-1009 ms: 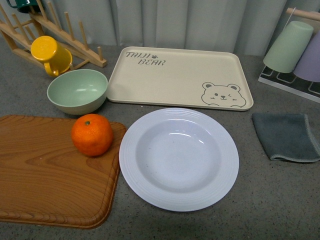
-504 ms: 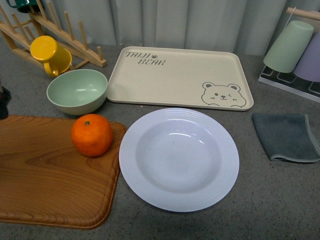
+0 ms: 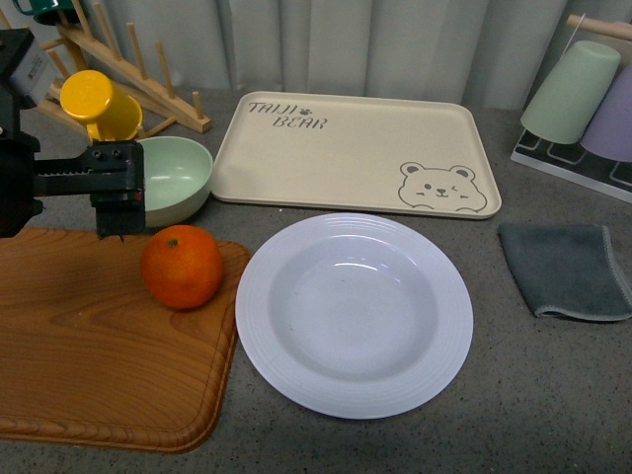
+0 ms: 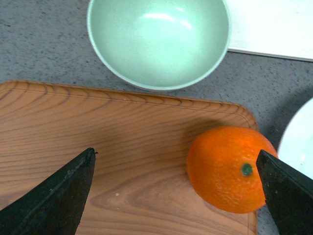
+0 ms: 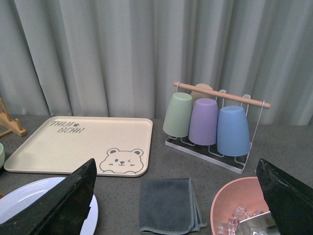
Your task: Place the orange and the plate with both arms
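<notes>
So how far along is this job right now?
Nothing looks done: the round bright orange sits on the wooden cutting board, the white ridged-rim deep plate lies empty on the grey table. In hand: the left gripper hangs open over the board beside the orange, not touching. The right gripper is open and empty, clear of the plate. Left: both grasps and placements.

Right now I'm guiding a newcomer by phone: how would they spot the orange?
Find the wooden board at the front left. The orange sits near its far right corner, beside the white plate. It is the only fruit: round, bright orange, green stem spot.
</notes>
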Action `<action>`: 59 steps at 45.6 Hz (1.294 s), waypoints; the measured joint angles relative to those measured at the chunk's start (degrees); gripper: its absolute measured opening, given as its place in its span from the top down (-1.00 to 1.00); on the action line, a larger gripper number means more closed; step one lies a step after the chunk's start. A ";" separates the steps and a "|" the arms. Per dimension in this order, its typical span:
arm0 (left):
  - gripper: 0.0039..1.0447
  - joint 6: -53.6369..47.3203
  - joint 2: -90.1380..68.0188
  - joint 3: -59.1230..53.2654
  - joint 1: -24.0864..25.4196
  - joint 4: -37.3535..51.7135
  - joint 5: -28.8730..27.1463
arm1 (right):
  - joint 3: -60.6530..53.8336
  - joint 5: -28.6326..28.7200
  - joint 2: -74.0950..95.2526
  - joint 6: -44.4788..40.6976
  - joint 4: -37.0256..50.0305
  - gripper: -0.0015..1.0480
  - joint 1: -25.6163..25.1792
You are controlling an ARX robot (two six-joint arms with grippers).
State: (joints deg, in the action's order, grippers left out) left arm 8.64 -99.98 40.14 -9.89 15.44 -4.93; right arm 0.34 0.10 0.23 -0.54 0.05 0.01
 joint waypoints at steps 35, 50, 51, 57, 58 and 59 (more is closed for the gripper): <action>-0.88 4.04 -7.50 6.34 -5.33 -8.61 4.85 | 0.00 0.00 0.00 0.00 0.00 -0.83 0.00; -0.88 5.03 -12.52 9.46 -5.09 -8.17 6.12 | 0.00 0.00 0.00 0.00 0.00 -0.83 0.00; -0.88 5.01 -12.92 9.55 -5.09 -8.17 6.23 | 0.00 0.00 0.00 0.00 0.00 -0.83 0.00; -0.88 5.09 -14.01 9.77 -4.57 -8.17 6.23 | -0.02 0.00 0.00 0.00 0.00 -0.83 0.00; -0.88 5.22 -14.05 9.81 -4.46 -8.17 6.34 | 0.00 0.00 0.00 0.00 0.00 -0.83 0.00; -0.88 5.20 -14.08 9.84 -4.44 -8.15 6.34 | 0.00 0.00 0.00 0.00 0.00 -0.83 0.00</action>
State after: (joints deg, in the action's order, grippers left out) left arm 13.85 -114.06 49.98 -14.33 7.29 1.41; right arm 0.34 0.10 0.23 -0.54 0.05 0.01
